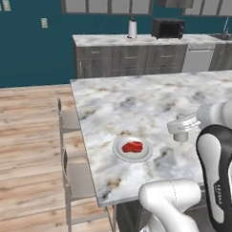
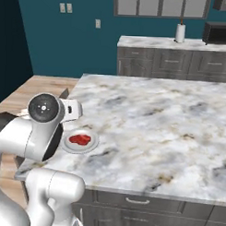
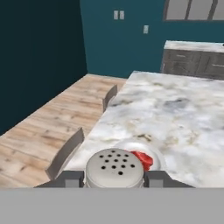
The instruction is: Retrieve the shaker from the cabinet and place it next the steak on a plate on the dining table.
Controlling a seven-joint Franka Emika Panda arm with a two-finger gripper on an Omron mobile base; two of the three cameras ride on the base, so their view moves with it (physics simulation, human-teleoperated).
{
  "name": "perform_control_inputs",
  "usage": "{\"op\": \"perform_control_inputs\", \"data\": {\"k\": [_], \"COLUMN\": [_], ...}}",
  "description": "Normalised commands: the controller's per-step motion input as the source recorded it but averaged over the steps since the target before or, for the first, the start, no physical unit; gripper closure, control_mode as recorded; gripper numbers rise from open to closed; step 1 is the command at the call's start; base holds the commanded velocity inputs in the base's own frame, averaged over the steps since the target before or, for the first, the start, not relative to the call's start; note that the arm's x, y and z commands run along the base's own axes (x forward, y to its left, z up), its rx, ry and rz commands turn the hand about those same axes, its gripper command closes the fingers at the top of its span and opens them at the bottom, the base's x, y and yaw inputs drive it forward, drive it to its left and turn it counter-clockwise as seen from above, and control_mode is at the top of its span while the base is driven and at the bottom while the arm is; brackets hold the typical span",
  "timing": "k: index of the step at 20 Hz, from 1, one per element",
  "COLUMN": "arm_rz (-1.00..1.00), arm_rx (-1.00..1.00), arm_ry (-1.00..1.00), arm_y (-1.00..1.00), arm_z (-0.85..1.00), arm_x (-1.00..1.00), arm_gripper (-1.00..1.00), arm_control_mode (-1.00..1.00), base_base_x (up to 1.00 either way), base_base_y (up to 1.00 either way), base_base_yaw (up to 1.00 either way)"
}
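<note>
My gripper (image 3: 114, 178) is shut on the shaker (image 3: 114, 167), a pale grey cylinder whose perforated cap faces the hand camera, with a dark finger (image 3: 72, 178) on each side. Just beyond it lie the round white plate (image 3: 154, 151) and the red steak (image 3: 143, 159) on it. In the left base view the hand (image 1: 175, 126) hovers over the marble dining table (image 1: 137, 102), to the right of the plate (image 1: 118, 149) and steak (image 1: 133, 147). From the right base view the plate (image 2: 92, 142) and steak (image 2: 79, 139) lie just past the hand (image 2: 74, 110). The cabinet is in view under the back counter.
Two grey chairs (image 1: 70, 119) (image 1: 80, 179) stand along the table's left edge, above a wood floor. A back counter (image 1: 107, 39) carries a white paper roll (image 1: 132, 29) and a black microwave (image 1: 167, 28). A tap (image 1: 230, 21) rises at the far right.
</note>
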Motion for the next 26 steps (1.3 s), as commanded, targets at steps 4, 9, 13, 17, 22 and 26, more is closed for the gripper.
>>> {"op": "perform_control_inputs", "data": {"k": [4,9,13,17,22,26], "arm_rz": [-0.04,-0.04,0.29,0.5,0.52,0.57], "arm_rx": [0.04,0.0,0.0,0.0,0.01,0.06], "arm_ry": [0.01,0.01,0.06,0.03,-0.01,-0.01], "arm_y": [0.22,0.22,-0.19,-0.26,-0.14,-0.03], "arm_z": [-0.35,-0.31,-0.55,-0.47,-0.36,-0.27], "arm_x": [0.92,0.91,0.51,0.28,0.2,0.12], "arm_gripper": [1.0,1.0,1.0,1.0,1.0,1.0], "arm_control_mode": [-1.0,-1.0,-1.0,-1.0,-1.0,-1.0], "base_base_x": [0.0,0.0,0.0,0.0,0.0,0.0], "base_base_y": [0.0,0.0,0.0,0.0,0.0,0.0], "base_base_yaw": [0.0,0.0,0.0,0.0,0.0,0.0]}}
